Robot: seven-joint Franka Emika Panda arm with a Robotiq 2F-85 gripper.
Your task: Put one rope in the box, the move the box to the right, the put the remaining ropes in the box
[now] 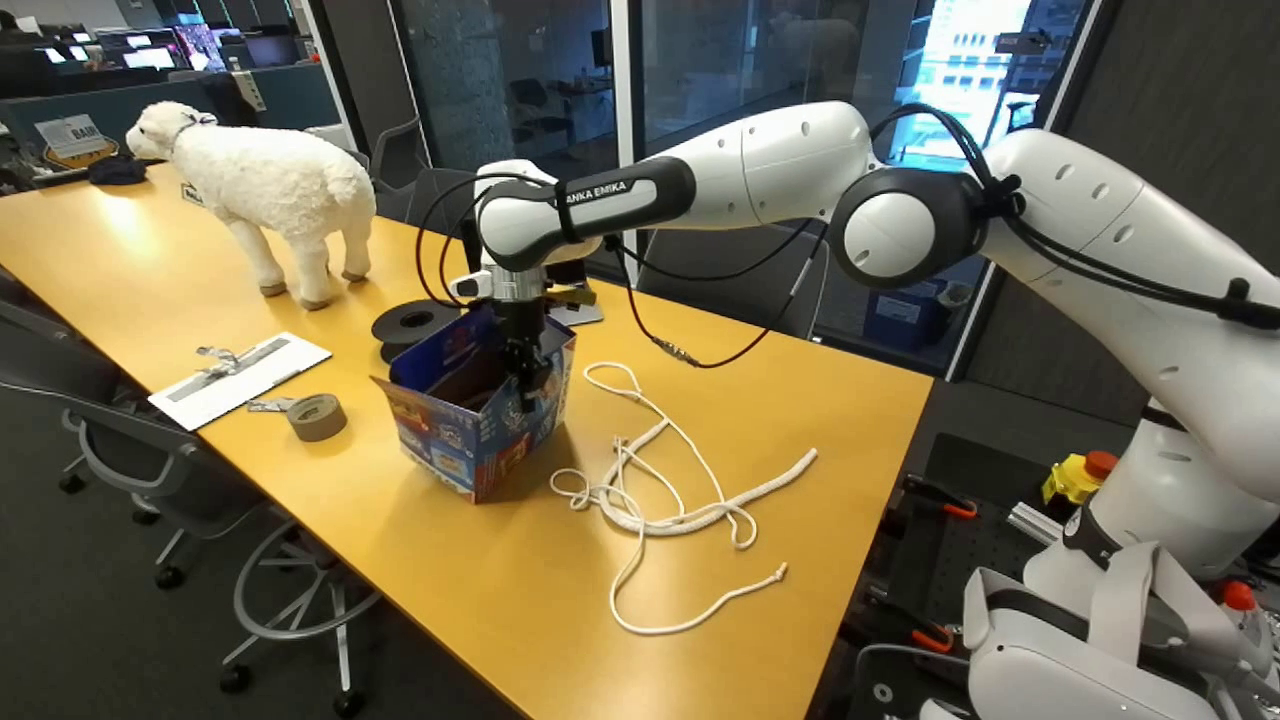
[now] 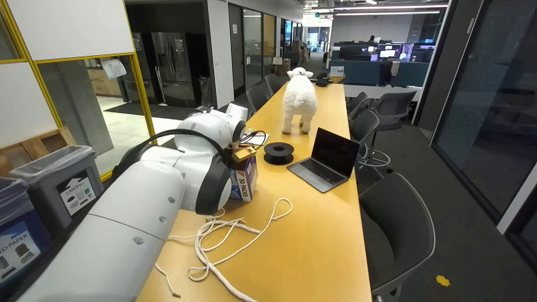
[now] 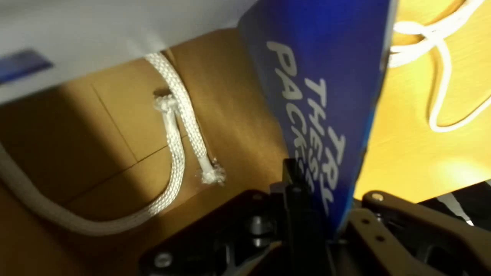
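Gleaming smooth and glossy across the tabletop (image 1: 560,600); looking braided along the white ropes (image 3: 187,112), like printed cardboard on the carton (image 1: 508,443), fluffy over the plush sheep (image 1: 265,178).

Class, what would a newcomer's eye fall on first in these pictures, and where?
Probably the white toy sheep, standing far along the yellow table. Next, the tool shut on one side of the blue box, and the white ropes tangled on the table beside that box.

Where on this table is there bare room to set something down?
Bare table lies between the white ropes and the laptop; another patch, in an exterior view, between the ropes, the blue cardboard box and the table's near edge. Crowded around the box: gripper, black spool, laptop.
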